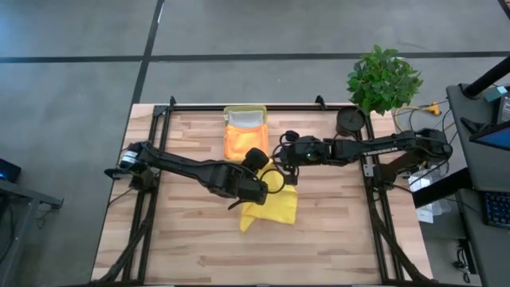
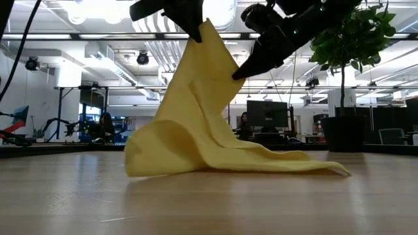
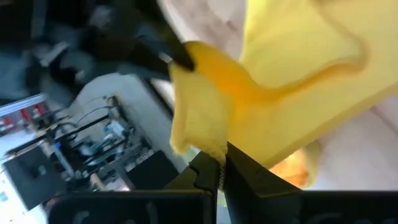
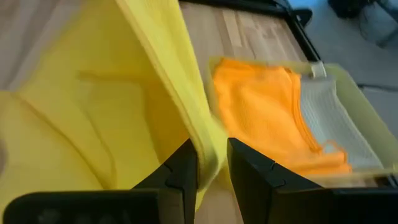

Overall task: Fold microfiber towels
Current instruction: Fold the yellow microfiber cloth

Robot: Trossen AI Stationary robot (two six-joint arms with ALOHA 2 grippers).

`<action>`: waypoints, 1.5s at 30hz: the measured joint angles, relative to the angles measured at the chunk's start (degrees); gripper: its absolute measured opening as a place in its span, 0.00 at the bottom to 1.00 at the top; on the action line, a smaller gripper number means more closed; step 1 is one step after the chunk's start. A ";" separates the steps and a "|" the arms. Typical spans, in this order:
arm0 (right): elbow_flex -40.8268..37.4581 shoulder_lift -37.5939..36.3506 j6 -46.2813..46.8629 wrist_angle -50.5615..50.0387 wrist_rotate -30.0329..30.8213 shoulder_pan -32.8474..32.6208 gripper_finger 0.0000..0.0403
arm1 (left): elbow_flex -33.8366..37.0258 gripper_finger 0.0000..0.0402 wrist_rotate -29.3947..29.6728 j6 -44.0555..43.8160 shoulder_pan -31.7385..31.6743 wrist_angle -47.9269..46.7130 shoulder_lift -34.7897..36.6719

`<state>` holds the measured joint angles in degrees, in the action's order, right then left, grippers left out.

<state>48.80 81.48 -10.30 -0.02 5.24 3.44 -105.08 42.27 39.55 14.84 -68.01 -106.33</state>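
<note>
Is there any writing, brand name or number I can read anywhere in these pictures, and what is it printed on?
White lettering runs along the right arm in the high view: too small to read.
Yellow towel, orange towel, tray: no writing shows.
Screens in the room behind the table, low view: too blurred to read.
Nothing else carries text.
</note>
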 joint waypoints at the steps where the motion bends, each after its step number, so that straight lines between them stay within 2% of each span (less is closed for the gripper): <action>1: 0.00 0.13 0.69 -0.18 0.83 -0.02 0.20 | 0.00 0.00 0.63 -0.03 -0.01 0.06 0.33; 8: -0.67 0.19 6.43 -1.33 7.26 0.04 0.20 | -0.02 0.00 1.80 -0.20 0.03 1.85 4.03; 12: -1.04 0.19 8.77 0.21 7.67 0.29 0.20 | -0.04 0.00 1.78 -0.18 0.04 3.93 5.83; 25: -3.80 0.19 12.78 5.28 5.95 0.25 0.20 | 0.00 0.00 2.05 -0.18 0.04 4.64 6.98; 28: -4.50 0.98 16.19 5.43 3.30 0.25 0.20 | -0.04 0.00 2.44 -0.17 0.04 4.66 7.19; 39: -5.16 11.71 23.43 5.40 1.57 0.18 0.20 | -0.13 0.00 3.12 -0.18 0.04 4.58 7.92; 41: -5.16 12.92 23.45 5.36 0.77 -0.01 0.17 | -0.13 0.00 3.12 -0.21 0.04 4.57 7.92; 45: -5.16 12.45 23.12 5.83 0.75 -1.36 0.05 | 0.06 0.00 3.09 -0.27 0.04 4.51 7.92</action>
<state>43.64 93.93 12.82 5.81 5.99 2.08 -105.02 45.36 39.28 14.87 -63.51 -98.41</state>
